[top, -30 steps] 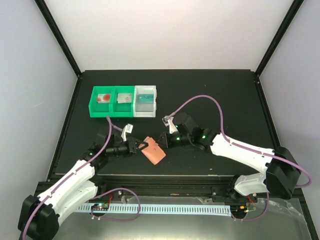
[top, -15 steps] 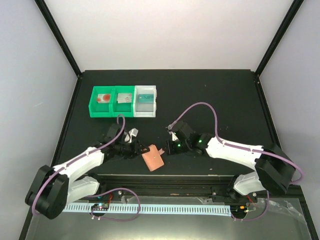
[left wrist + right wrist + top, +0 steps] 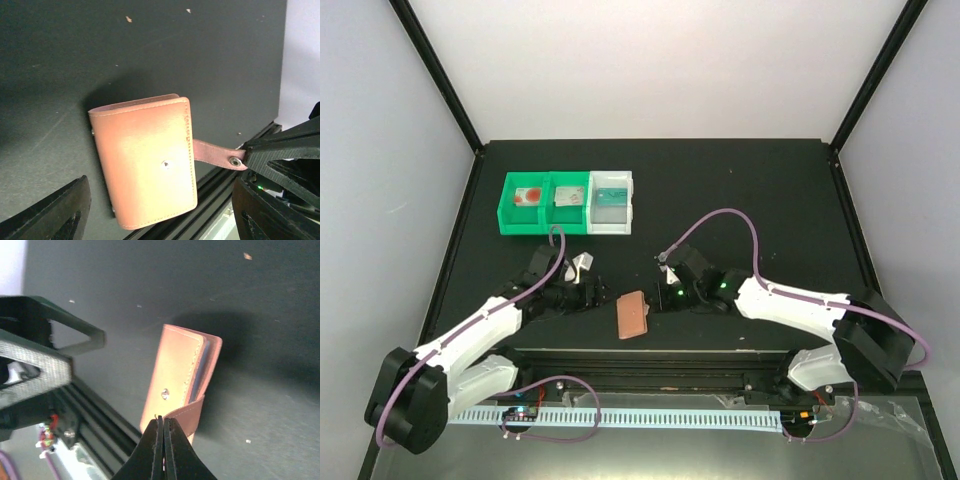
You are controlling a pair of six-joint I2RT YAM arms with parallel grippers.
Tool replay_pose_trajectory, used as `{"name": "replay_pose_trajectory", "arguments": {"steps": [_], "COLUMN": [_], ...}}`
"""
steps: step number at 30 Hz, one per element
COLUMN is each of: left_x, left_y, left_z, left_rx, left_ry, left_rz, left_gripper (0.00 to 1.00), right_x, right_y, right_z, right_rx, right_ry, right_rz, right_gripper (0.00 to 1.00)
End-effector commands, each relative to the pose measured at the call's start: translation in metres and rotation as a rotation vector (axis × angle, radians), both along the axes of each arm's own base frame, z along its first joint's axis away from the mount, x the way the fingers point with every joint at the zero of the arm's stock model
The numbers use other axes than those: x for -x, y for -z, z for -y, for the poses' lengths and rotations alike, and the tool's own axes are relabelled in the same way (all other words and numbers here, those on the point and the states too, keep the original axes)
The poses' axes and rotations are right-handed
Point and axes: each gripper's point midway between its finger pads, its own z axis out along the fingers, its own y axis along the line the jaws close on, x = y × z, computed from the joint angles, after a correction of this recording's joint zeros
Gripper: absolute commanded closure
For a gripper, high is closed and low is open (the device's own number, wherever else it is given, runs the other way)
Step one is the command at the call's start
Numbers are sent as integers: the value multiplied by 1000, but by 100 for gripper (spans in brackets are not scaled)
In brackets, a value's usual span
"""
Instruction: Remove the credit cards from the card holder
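- Black tabletop (image 3: 740,200), white walls: your salmon-pink flat rectangular card holder (image 3: 633,314) lies closed near the front edge, between both grippers.
- Left gripper (image 3: 160,212): fingers wide apart, flanking the holder without touching it.
- Right gripper (image 3: 161,421): fingers together, pinching the holder's side tab (image 3: 212,152).
- Thin plastic credit cards (image 3: 529,195) sit in the green and white open bins (image 3: 525,224), rear left.

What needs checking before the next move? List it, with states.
1. Left fingers open, clear of the card holder: ok.
2. Right fingers pinching its tab: ok.
3. Holder opened for access: not ok, it is folded shut.
4. Anything inside it: yes, a bluish card edge shows.
5. Bins holding credit cards: ok.
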Motion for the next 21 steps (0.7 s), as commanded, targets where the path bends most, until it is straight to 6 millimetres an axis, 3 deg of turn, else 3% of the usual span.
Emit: {"name": "replay_pose_trajectory", "arguments": {"steps": [1,9,16,21], "left_x": [4,7,9,10], "left_y": [-12,-5,6,17], "left_z": [5,4,0,-2], "left_rx": [51,42,13,-15], "left_ry": [38,59,49,55], "left_rz": [31,24,18,-4], "left_gripper": [21,21,24,29], "right_x": [2,3,6,2], "right_y": [-36,-50,-42,-28], "right_z": [-21,-36,-44,-34], "right_rx": [-185,-273,-286,-214], "right_ry": [-11,-34,-54,-16], "right_rz": [-8,-21,-72,-68], "right_gripper": [99,99,99,99]}}
